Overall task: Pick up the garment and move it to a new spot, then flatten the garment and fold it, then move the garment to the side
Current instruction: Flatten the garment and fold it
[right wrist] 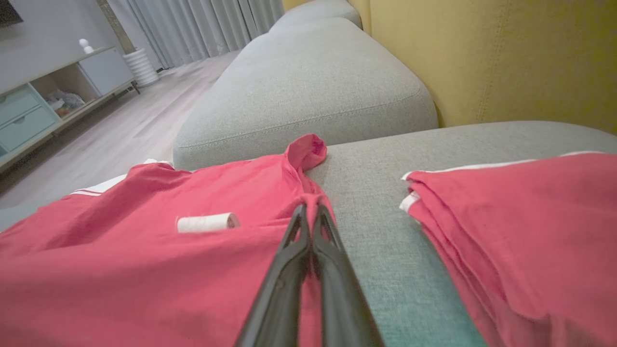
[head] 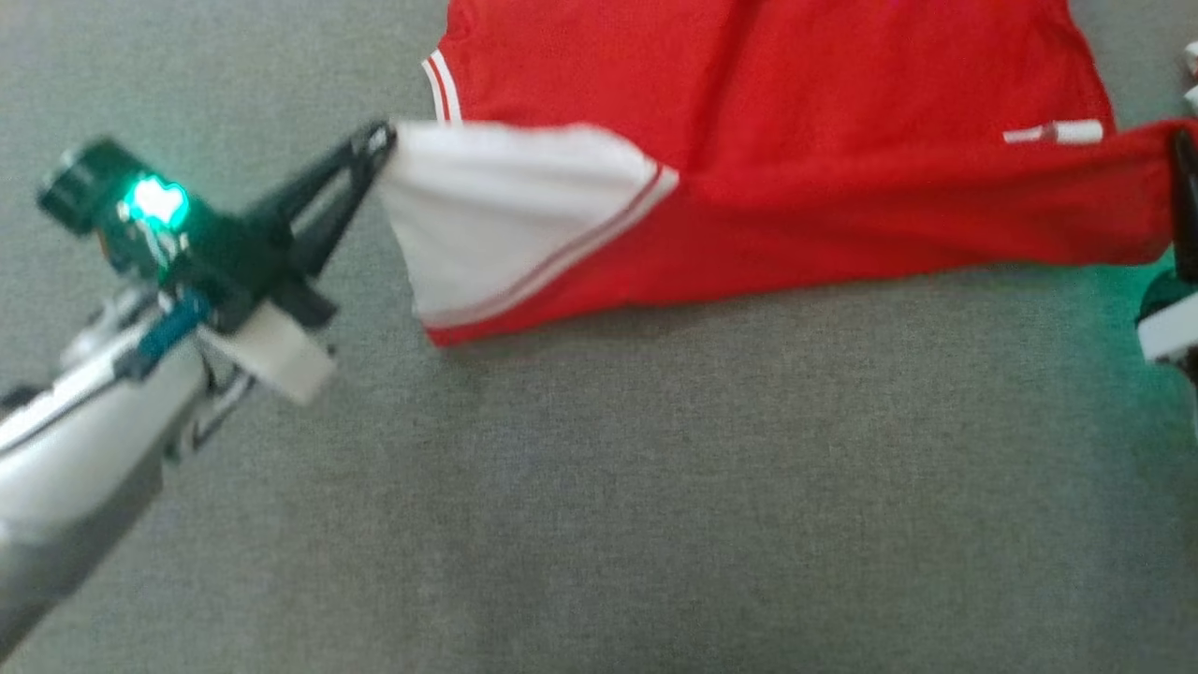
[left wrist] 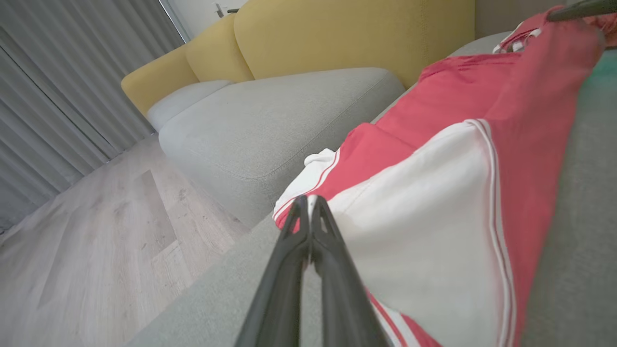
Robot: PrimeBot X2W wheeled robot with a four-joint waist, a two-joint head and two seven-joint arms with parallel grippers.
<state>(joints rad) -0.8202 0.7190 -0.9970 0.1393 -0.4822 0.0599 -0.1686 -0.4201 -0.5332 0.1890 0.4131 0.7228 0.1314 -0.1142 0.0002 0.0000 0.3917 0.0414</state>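
The room has a pale wooden floor (left wrist: pixel 96 250), and it lies to the left of the left pincer (left wrist: pixel 308 200) in the left wrist view. Grey curtains (left wrist: pixel 58 82) hang beyond this floor. In the right wrist view a low cabinet (right wrist: pixel 43 106) with greenish drawers stands far left of the right pincer (right wrist: pixel 308 209), against the wall.

The working surface is a grey sofa seat (head: pixel 655 515) of woven cloth, with yellow back cushions (left wrist: pixel 347 33) behind it. A second grey seat section is ahead of both pincers, beside the one that carries the cloth.

The red garment (head: pixel 842 112) lies on the seat between the two pincers. Its near edge is stretched in a line from one to the other. Its white sleeve (head: pixel 505 206) is at the left end, directly at the tips of the left pincer.

The left pincer is clenched on the edge of the white sleeve. The right pincer is clenched on a bunch of red cloth at the opposite end of the garment.

A folded red cloth (right wrist: pixel 520 221) with white trim rests on the seat to the right of the right pincer, apart from it.

A small white label (right wrist: pixel 207 222) sits on the garment just left of the right pincer.
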